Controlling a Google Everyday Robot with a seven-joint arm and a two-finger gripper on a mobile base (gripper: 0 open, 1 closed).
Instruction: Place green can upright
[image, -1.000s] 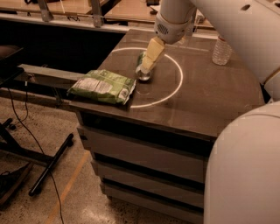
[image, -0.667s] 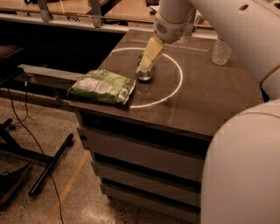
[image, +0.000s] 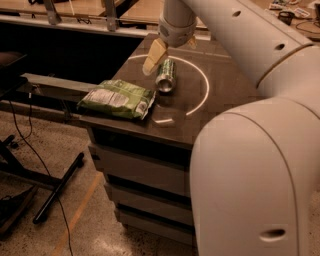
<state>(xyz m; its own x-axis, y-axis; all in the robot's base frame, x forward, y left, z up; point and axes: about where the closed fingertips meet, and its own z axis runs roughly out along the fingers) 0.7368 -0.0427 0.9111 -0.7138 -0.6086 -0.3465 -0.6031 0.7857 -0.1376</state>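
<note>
The green can (image: 165, 75) lies on its side on the dark table (image: 210, 107), inside a white painted circle, with its silver end facing the front. My gripper (image: 171, 51) hangs just above and behind the can. It is open: one cream finger (image: 153, 56) points down to the left of the can, and the tip of the other finger (image: 191, 43) shows to the right. The can is not held.
A green-and-white chip bag (image: 118, 99) lies flat at the table's front left corner, close to the can. My arm's large white body (image: 250, 165) covers the right side of the view. Drawers sit under the table, and a rail (image: 50, 82) extends left.
The cream finger has moved from over the can to its upper left. The can still lies on its side. My arm's body now covers more of the right side.
</note>
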